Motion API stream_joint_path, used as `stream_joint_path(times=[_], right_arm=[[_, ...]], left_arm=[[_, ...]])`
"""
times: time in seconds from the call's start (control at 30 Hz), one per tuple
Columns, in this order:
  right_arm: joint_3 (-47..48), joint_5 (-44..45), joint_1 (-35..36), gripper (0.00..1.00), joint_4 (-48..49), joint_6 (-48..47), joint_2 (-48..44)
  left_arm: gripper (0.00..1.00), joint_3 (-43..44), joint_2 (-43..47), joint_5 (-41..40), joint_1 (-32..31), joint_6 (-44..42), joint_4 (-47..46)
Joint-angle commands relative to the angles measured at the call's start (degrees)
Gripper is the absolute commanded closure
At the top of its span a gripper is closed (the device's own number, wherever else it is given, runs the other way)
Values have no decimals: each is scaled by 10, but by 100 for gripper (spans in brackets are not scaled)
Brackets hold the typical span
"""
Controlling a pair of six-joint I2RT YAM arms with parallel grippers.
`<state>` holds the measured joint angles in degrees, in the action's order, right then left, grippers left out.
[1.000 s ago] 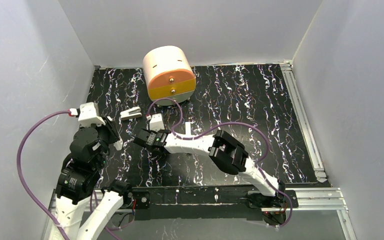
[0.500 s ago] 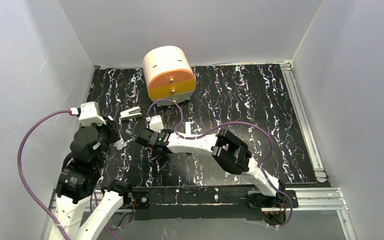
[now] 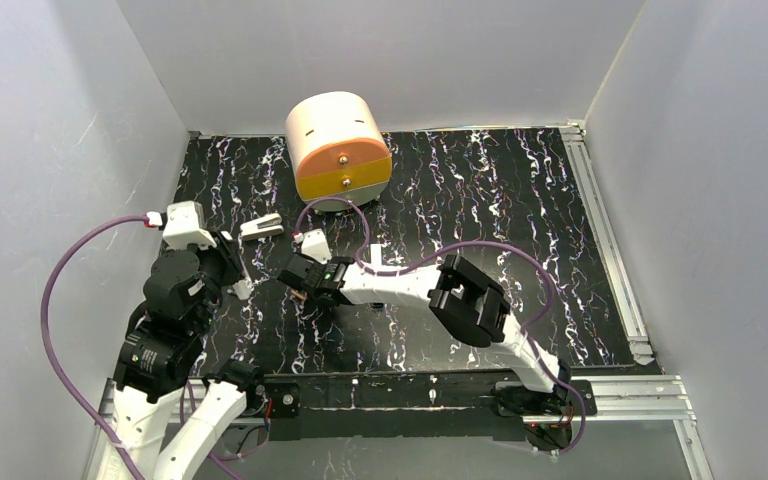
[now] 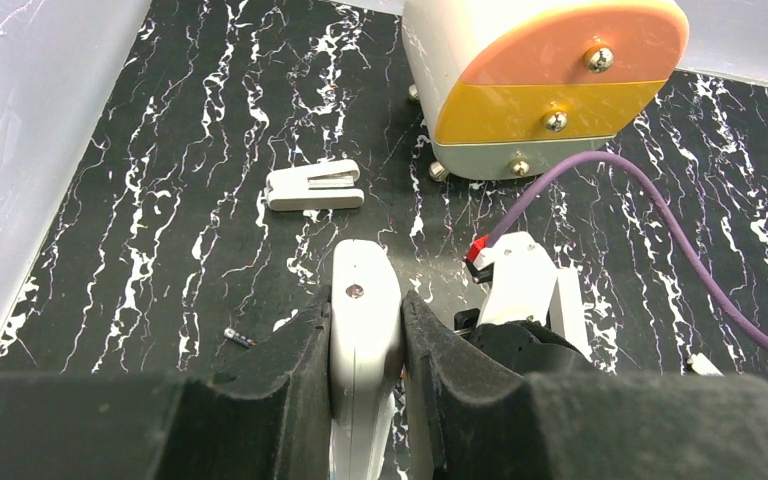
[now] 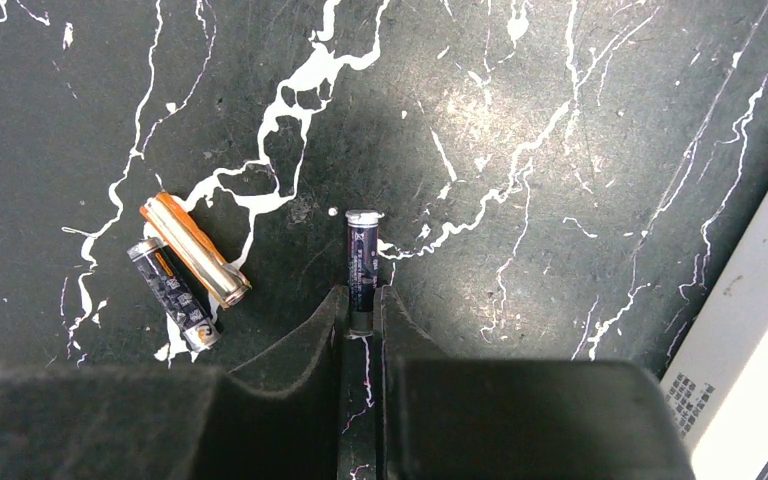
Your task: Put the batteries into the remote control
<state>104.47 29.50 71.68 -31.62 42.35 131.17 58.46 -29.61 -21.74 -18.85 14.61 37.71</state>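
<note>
Over the last second the right gripper [image 5: 362, 300] has been narrowed, and its fingers are now clamped on the near end of a dark battery [image 5: 362, 262]. The white-capped end of the battery points to 12 o'clock in the right wrist view. The battery appears to lie on the tabletop [image 3: 520, 200], and no lift can be made out yet. Two more cells are left loose at 9 o'clock of it, touching each other: a coppery battery [image 5: 195, 250] and a second dark battery [image 5: 173, 293].

The left gripper [image 4: 365, 305] is unchanged in its grip. Its fingers are closed on the sides of the remote control [image 4: 362, 280], which is held off the tabletop with one rounded end pointing to 12 o'clock. A small white wedge-shaped piece [image 4: 315, 187] lies beyond it, at about 11 o'clock.

From above, the right gripper is seen at 3 o'clock of the left one, close by. The pick is not yet secured, so the carry to the remote control cannot follow yet. Whether the battery compartment faces the right arm cannot be told.
</note>
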Motion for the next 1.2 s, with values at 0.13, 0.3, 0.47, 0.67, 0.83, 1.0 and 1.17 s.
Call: stream_joint_path(times=[0.13, 0.3, 0.47, 0.67, 0.83, 1.0, 1.17], right_arm=[[-79, 2, -4, 88, 18, -20, -42], [-156, 29, -23, 88, 57, -6, -143], [-271, 41, -53, 87, 104, 3, -278], [-407, 28, -99, 86, 150, -3, -456], [-495, 18, -137, 85, 202, -5, -620], [-504, -27, -162, 85, 229, -44, -714], [-501, -100, -163, 83, 268, -74, -748]], left_arm=[[100, -6, -26, 73, 1, 6, -18], [100, -52, -50, 188, 1, 22, -73], [100, -84, -84, 338, 1, 58, -162], [100, -132, -139, 509, 1, 143, -341], [100, -94, -237, 607, -2, 201, -412], [100, -50, -327, 662, -19, 252, -458], [100, 2, -442, 736, -24, 310, -481]])
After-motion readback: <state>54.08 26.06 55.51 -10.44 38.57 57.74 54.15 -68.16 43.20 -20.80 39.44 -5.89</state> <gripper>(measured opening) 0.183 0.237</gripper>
